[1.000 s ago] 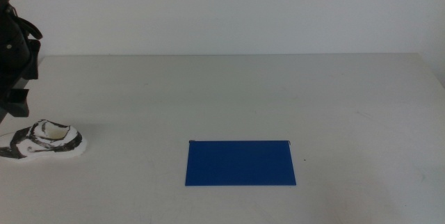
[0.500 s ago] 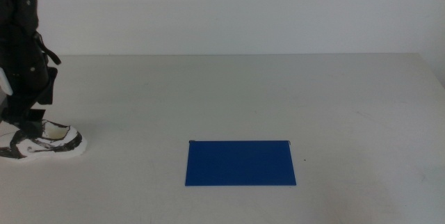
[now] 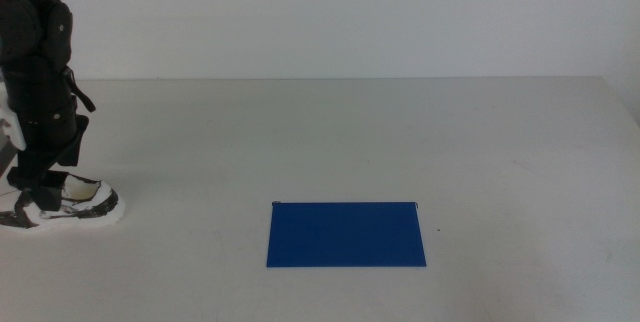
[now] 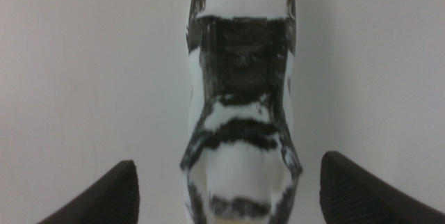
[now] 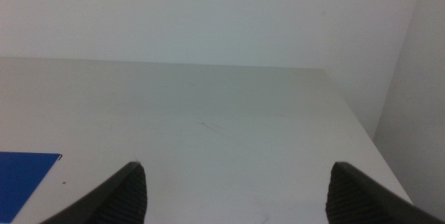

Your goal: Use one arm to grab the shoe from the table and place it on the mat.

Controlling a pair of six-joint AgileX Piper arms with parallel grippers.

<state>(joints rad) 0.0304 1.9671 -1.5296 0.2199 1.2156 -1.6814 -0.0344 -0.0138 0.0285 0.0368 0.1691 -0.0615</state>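
Observation:
The white shoe with black marbled patches [image 3: 70,203] lies on the table [image 3: 330,142] at the far left edge of the middle view. The black left arm stands over it, its gripper [image 3: 40,188] reaching down onto the shoe's heel end. In the left wrist view the shoe [image 4: 241,92] runs lengthwise between the two dark jaws, which stand wide apart on either side without touching it; the left gripper [image 4: 229,193] is open. The deep blue mat [image 3: 346,233] lies flat near the front middle, well to the right of the shoe. My right gripper [image 5: 236,193] is open and holds nothing.
In the right wrist view a corner of the mat [image 5: 21,175], the table's far right edge and a pale wall show. The right arm is out of the middle view.
The left arm has come in from the left edge and dropped down over the shoe. The shoe and the mat have stayed where they were.

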